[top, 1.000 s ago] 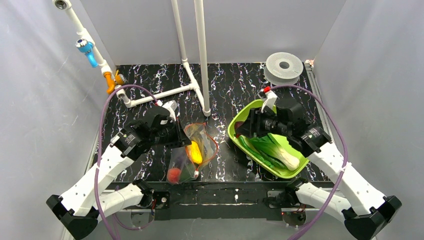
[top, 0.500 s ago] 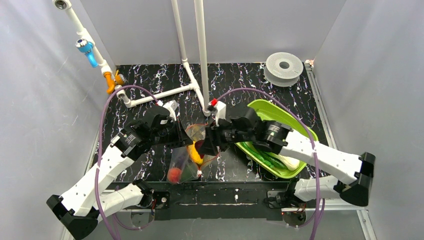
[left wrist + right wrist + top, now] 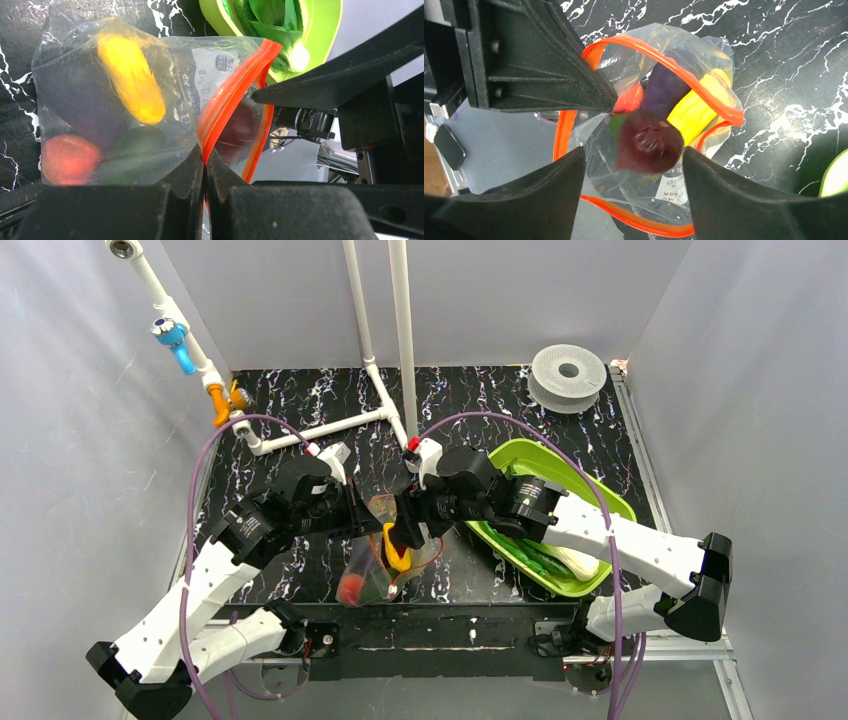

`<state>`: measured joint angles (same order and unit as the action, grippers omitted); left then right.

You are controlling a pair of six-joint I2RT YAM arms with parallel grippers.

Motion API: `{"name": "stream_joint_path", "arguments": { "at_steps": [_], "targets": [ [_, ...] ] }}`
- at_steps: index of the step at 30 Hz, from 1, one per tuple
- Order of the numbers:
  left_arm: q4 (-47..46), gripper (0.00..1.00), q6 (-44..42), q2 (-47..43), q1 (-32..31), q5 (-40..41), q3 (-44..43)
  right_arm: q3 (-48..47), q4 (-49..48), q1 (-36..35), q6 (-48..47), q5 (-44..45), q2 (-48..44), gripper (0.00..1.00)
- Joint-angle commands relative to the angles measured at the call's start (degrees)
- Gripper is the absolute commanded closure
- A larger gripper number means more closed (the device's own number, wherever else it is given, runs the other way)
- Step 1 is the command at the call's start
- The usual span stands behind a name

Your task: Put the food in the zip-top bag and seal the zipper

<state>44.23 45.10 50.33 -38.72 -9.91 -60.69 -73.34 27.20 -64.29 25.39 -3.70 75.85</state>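
- The left gripper [image 3: 205,155] has its jaws clenched on the zipper [image 3: 227,97], pinching one lip of the red-orange strip. This lifts that lip and props the mouth into an open loop.
- The right gripper [image 3: 634,150] hangs directly over that loop with its jaws released and standing wider than the dark maroon round piece [image 3: 649,142] between them. The piece looks let go over the opening. Whether it touches one finger I cannot tell.
- The zip-top bag [image 3: 649,185] lies on the worktop [image 3: 300,400] between the two arms, its mouth turned up toward the right wrist camera.
- Inside it, the purple eggplant [image 3: 664,87] lies at 12 o'clock from the maroon piece and the yellow piece [image 3: 694,107] at 2 o'clock. In the left wrist view the tomato [image 3: 67,160] sits in the far bottom corner.
- The lime-green tray [image 3: 565,468] is at 3 o'clock from the bag, within short reach of the right arm. The long green vegetables [image 3: 545,560] lie in it, not yet bagged, so sealing looks premature.
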Motion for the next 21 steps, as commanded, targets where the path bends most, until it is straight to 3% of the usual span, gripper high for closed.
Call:
{"name": "stream_joint_path", "arguments": {
  "at_steps": [1,15,18,21],
  "targets": [
    [0.6,1.0,0.6,-1.62,0.09,-0.53,-0.1,-1.2,-2.84,-0.31,-0.44,-3.17,-1.2,0.18],
    [-1.09,1.0,1.82,-1.48,0.09,-1.21,2.37,2.3,0.74,-0.39,-1.49,3.33,-11.1,0.15],
    [-1.16,1.0,1.44,-1.01,0.06,-1.21,2.78,3.55,2.18,-0.34,-1.94,10.37,-14.89,0.15],
    [1.23,1.0,0.51,-2.02,0.06,0.73,0.31,7.64,7.3,-0.24,-3.32,30.92,-23.42,0.02]
  ]
}}
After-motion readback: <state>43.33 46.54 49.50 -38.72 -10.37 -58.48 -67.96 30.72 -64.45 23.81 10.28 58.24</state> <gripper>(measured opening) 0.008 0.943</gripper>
